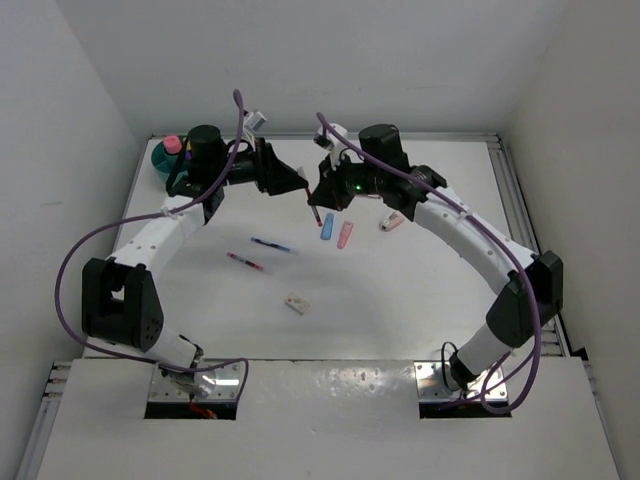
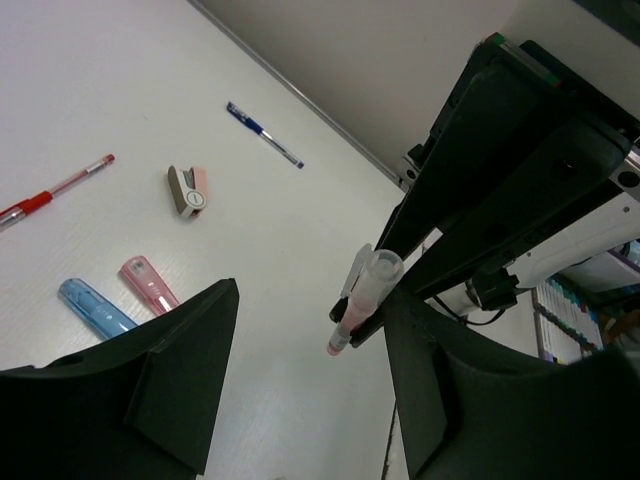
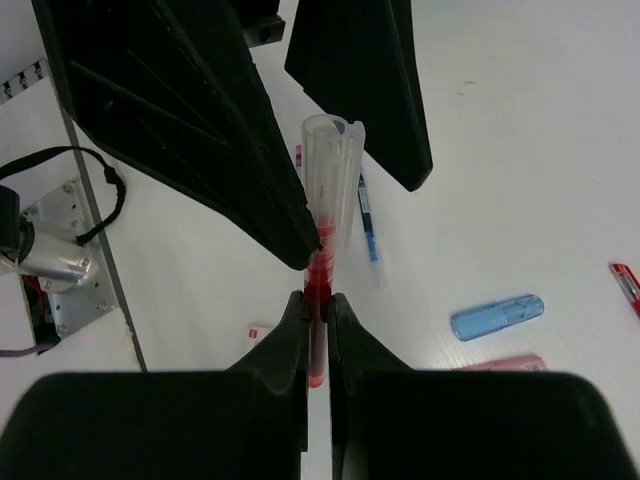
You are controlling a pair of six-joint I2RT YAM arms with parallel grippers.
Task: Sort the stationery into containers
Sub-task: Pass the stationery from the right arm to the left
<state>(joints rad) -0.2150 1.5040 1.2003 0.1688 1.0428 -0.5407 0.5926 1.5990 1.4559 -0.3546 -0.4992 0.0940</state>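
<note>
Red pen (image 3: 322, 262) is pinched in the right jaws, clear cap (image 3: 330, 160) pointing outward. Left jaws are spread either side of that cap; contact cannot be told. Blue pen (image 3: 368, 225) is seen on the desk (image 3: 520, 150) just beyond.

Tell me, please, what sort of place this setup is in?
Most likely a robotics lab test cell: a white table boxed in by plain white walls, a left arm and right arm bolted at its near edge, and pens and erasers scattered as practice items. The right gripper holds a red pen.
</note>
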